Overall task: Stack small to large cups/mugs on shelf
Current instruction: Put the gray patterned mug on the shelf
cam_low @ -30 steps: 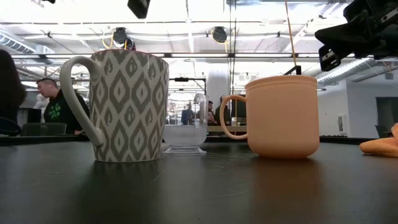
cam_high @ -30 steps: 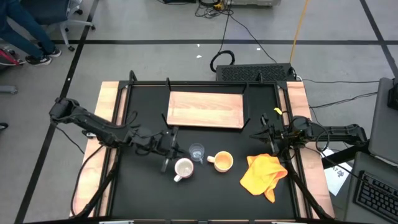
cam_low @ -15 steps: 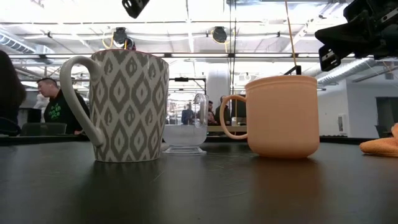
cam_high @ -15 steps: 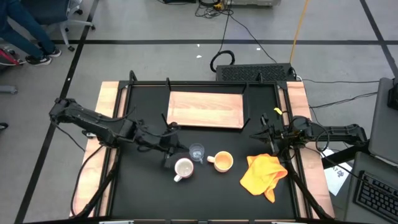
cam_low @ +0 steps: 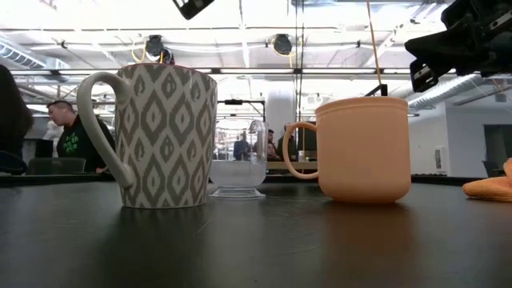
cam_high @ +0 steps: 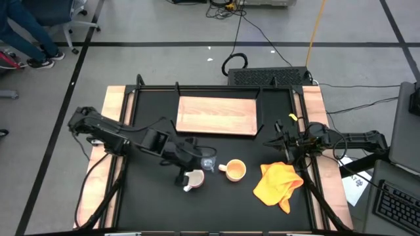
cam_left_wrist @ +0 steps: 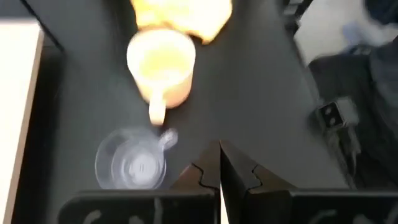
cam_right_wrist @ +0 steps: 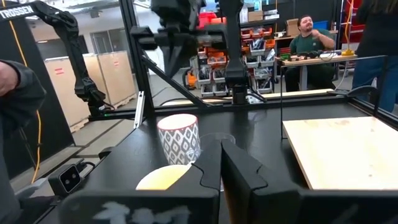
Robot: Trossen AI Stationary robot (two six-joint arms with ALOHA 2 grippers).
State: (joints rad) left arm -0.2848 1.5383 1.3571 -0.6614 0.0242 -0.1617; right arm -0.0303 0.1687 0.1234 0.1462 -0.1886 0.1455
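I am holding the left claw (cam_high: 197, 157) pinched shut and empty above the front of the worktop (cam_high: 147, 203). The glass cup (cam_high: 208, 160) is sitting just beside and below its tips, between the white mug (cam_high: 193, 177) and the orange mug (cam_high: 234, 170); all three are standing upright, well short of the shelf (cam_high: 216, 115) behind them. My left arm is reaching in low from the left, clearly nearer. The right claw (cam_high: 283, 145), also shut, is waiting at the right edge by the yellow cloth (cam_high: 275, 185).
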